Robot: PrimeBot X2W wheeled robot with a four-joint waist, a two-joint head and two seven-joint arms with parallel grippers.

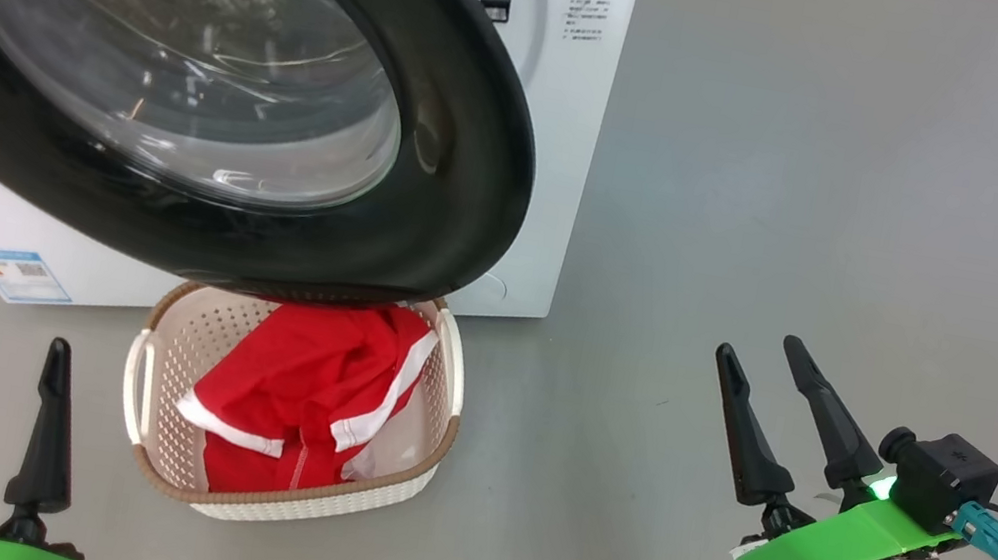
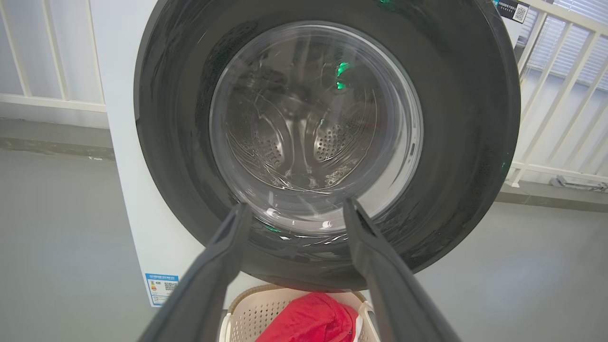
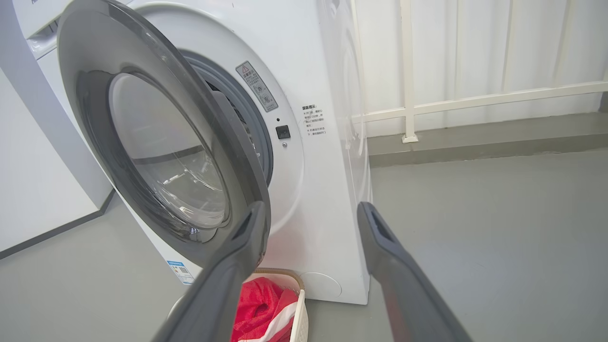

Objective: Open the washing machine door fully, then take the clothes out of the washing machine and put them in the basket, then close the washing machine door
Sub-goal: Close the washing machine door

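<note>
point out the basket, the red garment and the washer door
basket [image 1: 190,340]: head view, perforated left wall
red garment [image 1: 302,369]: head view, middle of the fabric
washing machine door [image 1: 464,173]: head view, black rim, right side

door [image 1: 468,163] overhanging basket [image 1: 144,464], floor [image 1: 831,173] open

One washing machine [image 1: 565,129], one door [image 1: 463,163], one basket [image 1: 190,340], one garment [image 1: 302,369], two tools [image 1: 17,343] [image 1: 760,344]
</note>
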